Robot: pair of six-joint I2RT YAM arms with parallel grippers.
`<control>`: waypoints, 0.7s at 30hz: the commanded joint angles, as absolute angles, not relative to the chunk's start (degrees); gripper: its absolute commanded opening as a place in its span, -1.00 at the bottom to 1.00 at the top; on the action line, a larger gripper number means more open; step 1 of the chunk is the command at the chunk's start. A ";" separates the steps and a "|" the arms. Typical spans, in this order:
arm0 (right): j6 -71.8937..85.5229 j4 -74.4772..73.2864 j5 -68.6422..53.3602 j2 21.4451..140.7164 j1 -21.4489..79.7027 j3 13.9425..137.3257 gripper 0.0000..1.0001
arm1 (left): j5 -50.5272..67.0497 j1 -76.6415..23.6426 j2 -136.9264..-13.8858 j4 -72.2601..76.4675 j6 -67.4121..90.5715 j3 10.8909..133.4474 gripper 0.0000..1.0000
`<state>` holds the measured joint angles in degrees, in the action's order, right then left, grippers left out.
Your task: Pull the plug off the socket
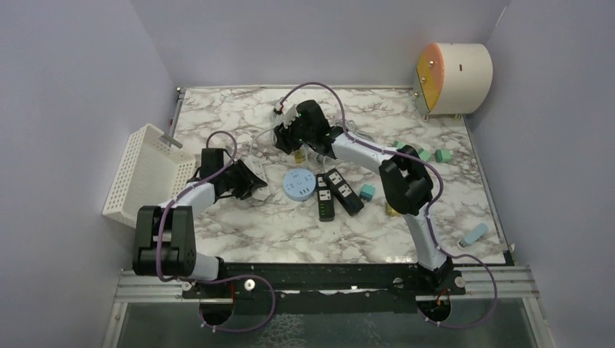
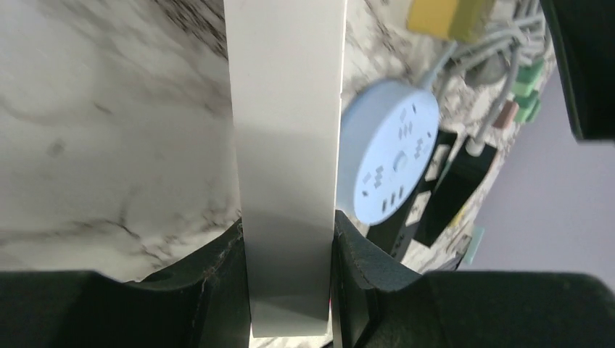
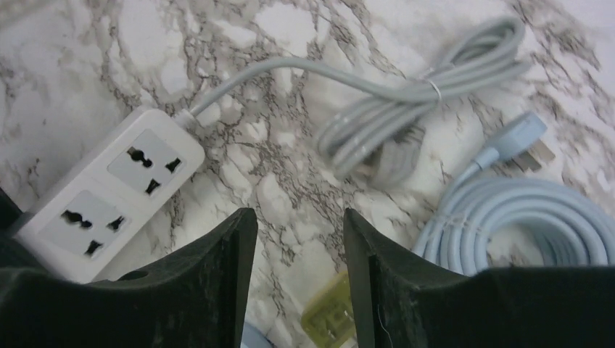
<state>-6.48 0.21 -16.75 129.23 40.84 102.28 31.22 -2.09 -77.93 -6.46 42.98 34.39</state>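
Left tool [image 2: 289, 233] clamping white strip [image 2: 286, 109]; right tool [image 3: 299, 217] agape, bare marble [image 3: 290, 145] between — unobstructed

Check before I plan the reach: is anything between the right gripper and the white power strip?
Nothing visible is. Only bare marble table lies between the right gripper and the white power strip; the grey cable bundle sits off to the other side.
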 commanded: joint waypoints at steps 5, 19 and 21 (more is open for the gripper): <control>7.22 -25.00 -2.93 124.35 39.98 111.94 0.16 | 30.23 2.01 -88.89 -4.09 37.81 43.97 -1.00; 13.34 -42.40 -4.44 132.46 41.61 121.92 0.63 | 29.88 2.33 -90.18 -3.86 35.28 43.09 -1.00; 13.53 -43.51 -4.44 134.10 41.79 122.91 0.63 | 30.13 2.50 -90.91 -3.89 34.68 43.19 -1.00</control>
